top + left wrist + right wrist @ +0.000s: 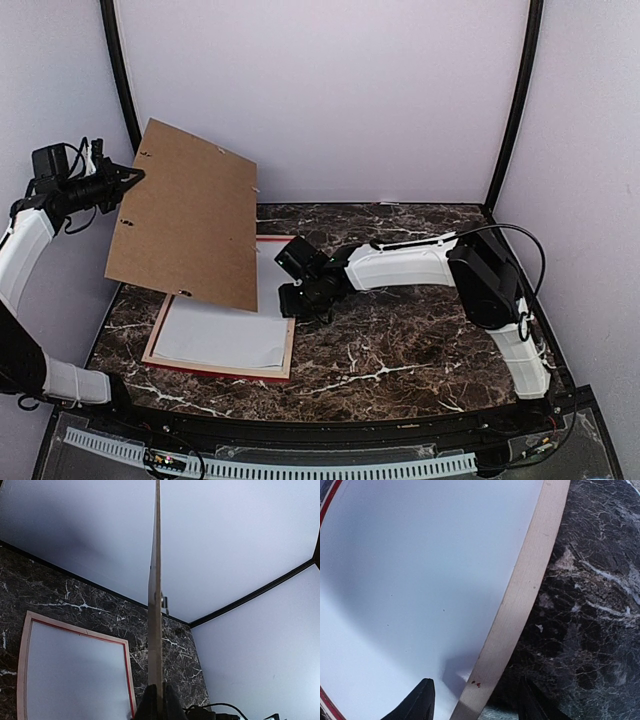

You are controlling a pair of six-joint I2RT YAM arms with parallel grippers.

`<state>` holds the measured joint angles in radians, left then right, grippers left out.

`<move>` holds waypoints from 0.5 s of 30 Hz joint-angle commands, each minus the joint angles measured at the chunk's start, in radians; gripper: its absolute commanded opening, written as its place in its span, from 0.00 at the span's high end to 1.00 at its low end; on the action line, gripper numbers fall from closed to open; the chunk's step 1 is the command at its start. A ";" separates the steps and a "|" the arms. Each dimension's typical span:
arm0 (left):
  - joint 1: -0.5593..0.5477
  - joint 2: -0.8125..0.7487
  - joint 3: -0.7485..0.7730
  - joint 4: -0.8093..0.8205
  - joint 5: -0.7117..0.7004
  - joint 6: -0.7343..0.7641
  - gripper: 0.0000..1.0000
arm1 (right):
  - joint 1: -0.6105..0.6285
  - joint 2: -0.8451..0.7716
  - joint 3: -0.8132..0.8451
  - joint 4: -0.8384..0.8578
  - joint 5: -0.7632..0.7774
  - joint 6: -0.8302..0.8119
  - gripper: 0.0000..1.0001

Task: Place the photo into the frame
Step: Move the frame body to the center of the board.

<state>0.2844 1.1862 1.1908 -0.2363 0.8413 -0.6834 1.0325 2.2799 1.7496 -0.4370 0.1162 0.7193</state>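
Note:
The frame (215,368) lies back up on the table's left side, with pale wood rails and a red edge. A white sheet (220,338) fills it; no dark printed photo face shows in any view. My left gripper (135,180) is shut on the left edge of the brown backing board (190,215) and holds it tilted in the air above the frame. The left wrist view shows the board edge-on (155,605) between my shut gripper (159,700), with the frame (23,660) below. My right gripper (300,300) is open and straddles the frame's right rail (520,600), one finger over the white sheet (420,580).
The dark marble table (420,340) extends to the right of the frame. White walls with black corner posts (515,100) enclose the back and sides. The right arm (400,265) stretches across the table's middle.

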 commanded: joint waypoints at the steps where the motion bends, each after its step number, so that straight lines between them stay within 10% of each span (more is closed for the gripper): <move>1: 0.006 -0.017 0.018 0.039 0.046 0.001 1.00 | 0.007 0.016 0.022 -0.033 0.050 0.008 0.44; 15: -0.004 -0.073 -0.151 0.145 0.078 -0.082 1.00 | -0.051 -0.142 -0.232 -0.019 0.147 0.043 0.70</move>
<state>0.2844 1.1790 1.0851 -0.1871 0.8719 -0.7128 1.0187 2.2047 1.6211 -0.4149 0.2043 0.7425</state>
